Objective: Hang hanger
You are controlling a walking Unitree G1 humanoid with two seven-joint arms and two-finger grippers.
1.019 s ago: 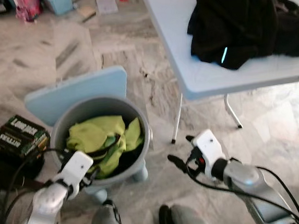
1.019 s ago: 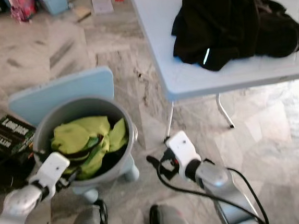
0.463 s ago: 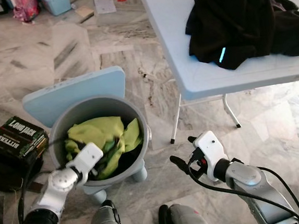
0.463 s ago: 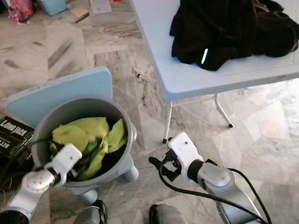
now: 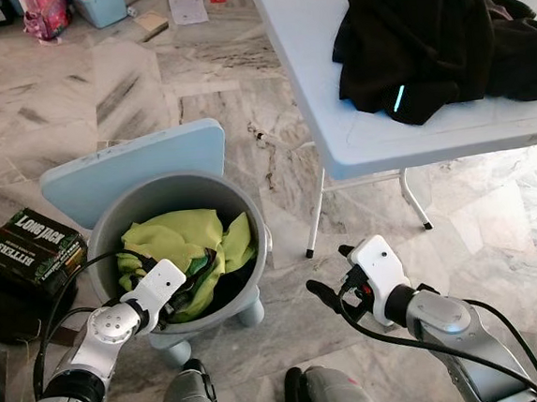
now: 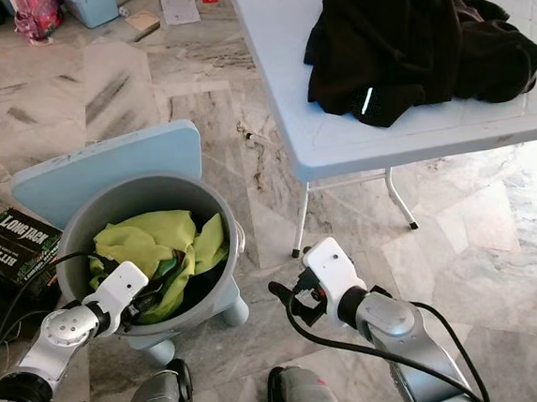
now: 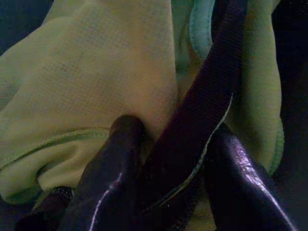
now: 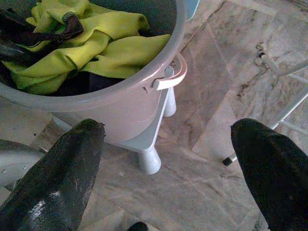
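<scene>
Two grippers are in view, and one is at work. Compared with a second ago, the left gripper [image 5: 178, 298] has moved a little deeper into the grey bucket [image 5: 256, 223], and it now rests among the yellow-green clothes [image 5: 173, 242]. Over the last half second its position is almost unchanged, which suggests the reach is complete and a grasp is being set.

The left wrist view shows the two black fingers [image 7: 108, 173] partly closed, one on each side of a dark strap or bar [image 7: 202, 115] that runs between them, with yellow-green cloth pressed against it. The fingers appear to touch the dark piece, but a firm grip cannot be confirmed. Whether this dark piece is the hanger cannot be told; no hanger is clearly identifiable elsewhere in the bucket.

The right gripper [image 5: 331, 288] hangs over the marble floor [image 5: 146, 89] beside the bucket, fingers wide apart and holding nothing, as before.

The bucket stands on a light blue stool [image 5: 134, 166], near a white table [image 5: 336, 110] carrying black garments [image 5: 433, 36].

Judgement: the task is at the pick-up step. No rail is in view, so hanging is not yet begun. Cloth may lift out with the dark piece.
</scene>
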